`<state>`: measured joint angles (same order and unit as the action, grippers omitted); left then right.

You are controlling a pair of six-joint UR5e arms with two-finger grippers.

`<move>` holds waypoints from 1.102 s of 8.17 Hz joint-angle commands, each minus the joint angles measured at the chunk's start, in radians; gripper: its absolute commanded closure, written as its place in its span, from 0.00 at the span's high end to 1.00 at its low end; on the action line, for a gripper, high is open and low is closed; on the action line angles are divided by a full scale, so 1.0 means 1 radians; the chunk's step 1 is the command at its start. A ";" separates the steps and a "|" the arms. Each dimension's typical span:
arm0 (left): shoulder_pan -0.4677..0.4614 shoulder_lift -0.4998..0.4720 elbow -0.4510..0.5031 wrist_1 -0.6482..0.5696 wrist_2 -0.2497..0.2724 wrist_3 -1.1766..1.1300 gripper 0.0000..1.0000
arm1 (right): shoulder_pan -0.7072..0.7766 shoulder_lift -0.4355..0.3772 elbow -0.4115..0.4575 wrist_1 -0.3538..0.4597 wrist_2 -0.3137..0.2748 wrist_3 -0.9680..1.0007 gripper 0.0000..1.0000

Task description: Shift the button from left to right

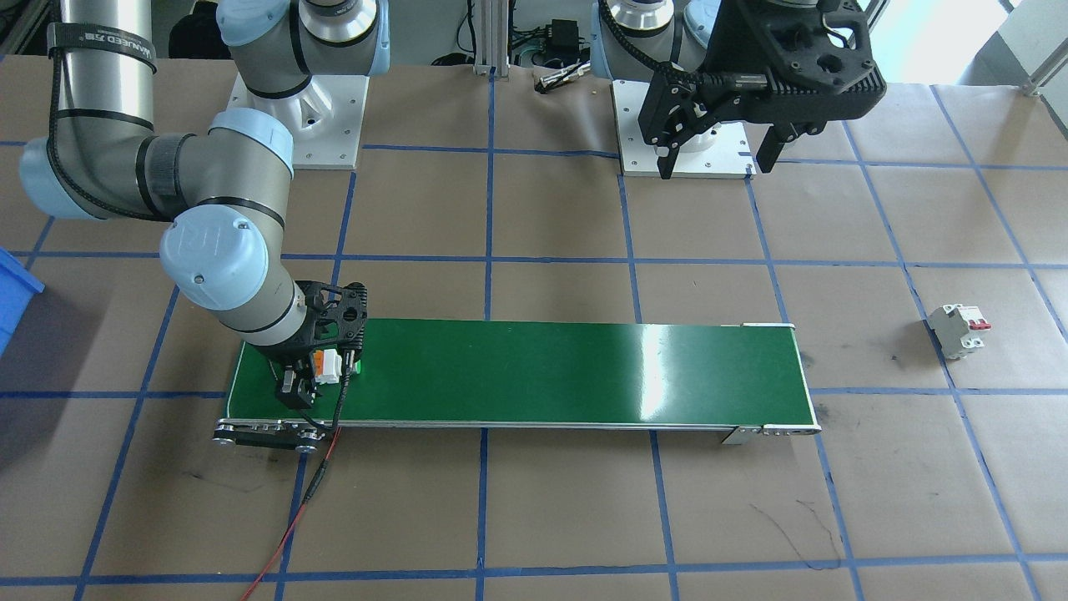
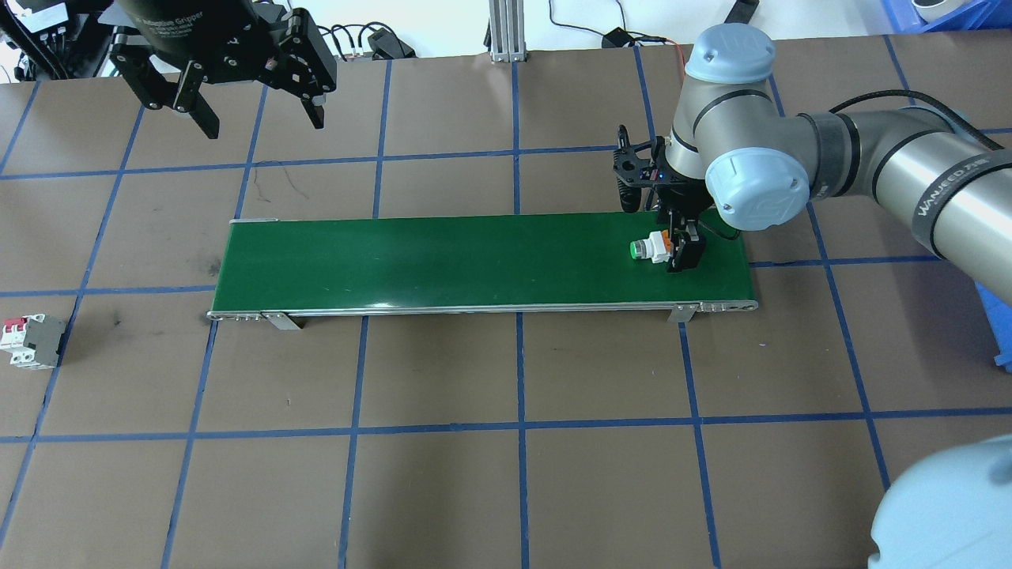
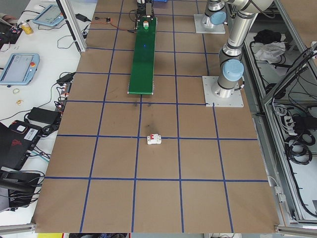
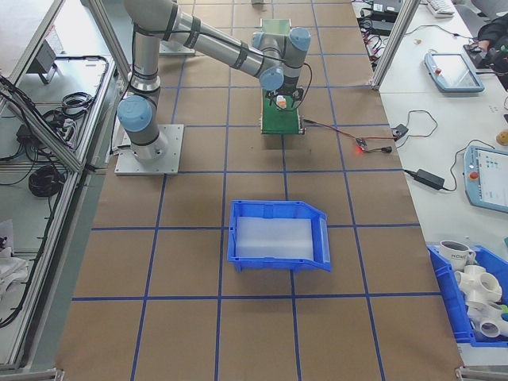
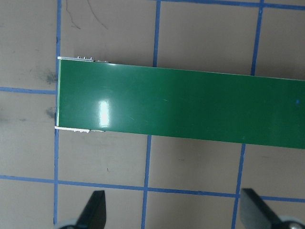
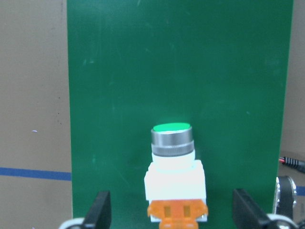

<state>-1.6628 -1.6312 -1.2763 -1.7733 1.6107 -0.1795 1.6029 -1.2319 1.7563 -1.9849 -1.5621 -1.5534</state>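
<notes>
Green-capped button [image 6: 175,176] lying on conveyor belt [image 2: 443,261], between spread fingers of right gripper [image 6: 174,214], ungripped; left gripper [image 5: 174,212] wide apart, empty.

There were two grippers, one push-button switch [image 2: 655,249], one green conveyor belt [image 2: 443,261], one circuit breaker [image 2: 32,341], and one empty blue bin [image 4: 278,235].

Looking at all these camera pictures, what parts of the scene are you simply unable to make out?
- Button: its base is cut off by the right wrist view's bottom edge.
- Right gripper: in the overhead view the arm's wrist covers part of it; whether anything touches the button is unclear.
- Circuit breaker: too small in the exterior left view to read any markings.
- Left gripper: only its fingertips show at the left wrist view's bottom edge.
- Blue bin: cut off by the front-facing view's left edge.
</notes>
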 commanded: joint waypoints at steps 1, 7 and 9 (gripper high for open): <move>0.000 0.001 0.000 0.000 0.000 0.000 1.00 | 0.005 0.000 0.038 -0.078 -0.080 -0.040 0.00; 0.000 0.005 -0.002 0.000 0.000 0.000 1.00 | 0.005 -0.032 0.034 -0.094 -0.131 -0.020 0.00; 0.000 0.005 -0.002 0.000 0.000 0.000 1.00 | -0.029 -0.052 -0.038 -0.089 -0.132 -0.020 0.00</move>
<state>-1.6628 -1.6269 -1.2777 -1.7733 1.6107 -0.1795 1.6030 -1.2676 1.7749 -2.0766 -1.6932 -1.5751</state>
